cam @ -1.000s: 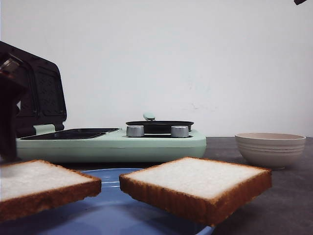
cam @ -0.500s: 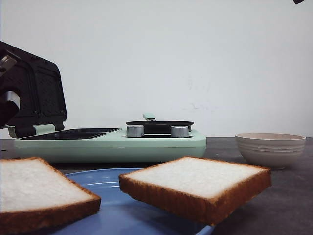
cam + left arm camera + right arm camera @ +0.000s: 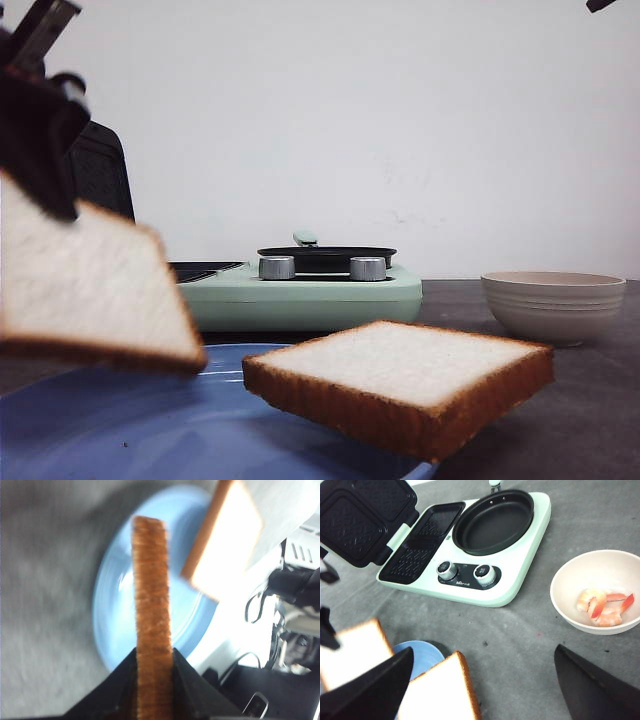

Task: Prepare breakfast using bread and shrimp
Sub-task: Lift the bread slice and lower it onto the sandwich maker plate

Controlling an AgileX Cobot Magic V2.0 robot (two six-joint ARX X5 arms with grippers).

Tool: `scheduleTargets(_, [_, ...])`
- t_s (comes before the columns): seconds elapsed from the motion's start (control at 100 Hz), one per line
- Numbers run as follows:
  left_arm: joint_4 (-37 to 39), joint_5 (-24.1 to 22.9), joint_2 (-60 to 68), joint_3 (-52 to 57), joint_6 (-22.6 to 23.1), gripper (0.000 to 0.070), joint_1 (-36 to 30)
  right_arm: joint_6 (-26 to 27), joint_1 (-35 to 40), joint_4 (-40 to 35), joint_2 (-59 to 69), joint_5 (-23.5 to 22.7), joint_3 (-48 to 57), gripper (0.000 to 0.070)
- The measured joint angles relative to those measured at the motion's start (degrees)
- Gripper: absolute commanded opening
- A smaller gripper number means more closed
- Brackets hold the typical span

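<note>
Now, in the front view the left hand (image 3: pixel 40 150), at the upper left of the frame, holds one bread slice (image 3: pixel 90 285) tilted above the blue plate (image 3: pixel 150 430); I judge it should be levelled before it goes to the sandwich maker (image 3: pixel 290 290). In the left wrist view the fingers (image 3: pixel 120 680) are closed narrow on the slice's crust. In the right wrist view the right hand (image 3: pixel 480 685) is wide and empty, the shrimp (image 3: pixel 602 607) lie in the bowl (image 3: pixel 565 605) at right, and the second slice (image 3: pixel 442 692) is at the lower centre.

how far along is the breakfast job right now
Early. Done: the sandwich maker is open. In hand: left gripper holds one bread slice above the blue plate. Left: second slice on the plate, shrimp in the bowl, right gripper open.
</note>
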Motion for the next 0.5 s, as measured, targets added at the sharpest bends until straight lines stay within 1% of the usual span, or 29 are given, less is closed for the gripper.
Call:
scheduleTargets(0.17, [0.5, 0.0, 0.0, 5.8, 0.0, 0.0000, -1.0, 0.0, 0.0, 0.9, 0.1, 0.0, 0.0, 0.0565])
scheduleTargets(0.25, [2.2, 0.0, 0.0, 8.3, -0.5, 0.0000, -1.4, 0.0, 0.0, 1.0, 0.1, 0.0, 0.0, 0.0564])
scheduleTargets(0.32, [4.9, 0.0, 0.0, 10.2, -1.7, 0.0000, -1.5, 0.0, 0.0, 1.1, 0.1, 0.0, 0.0, 0.0564])
scheduleTargets(0.42, [11.3, -0.1, 0.0, 13.4, -5.0, 0.0002, -1.8, 0.0, 0.0, 1.3, 0.1, 0.0, 0.0, 0.0548])
scheduleTargets(0.5, [16.9, -2.8, 0.0, 15.8, -8.2, 0.0002, -2.3, 0.0, 0.0, 1.6, 0.1, 0.0, 0.0, 0.0548])
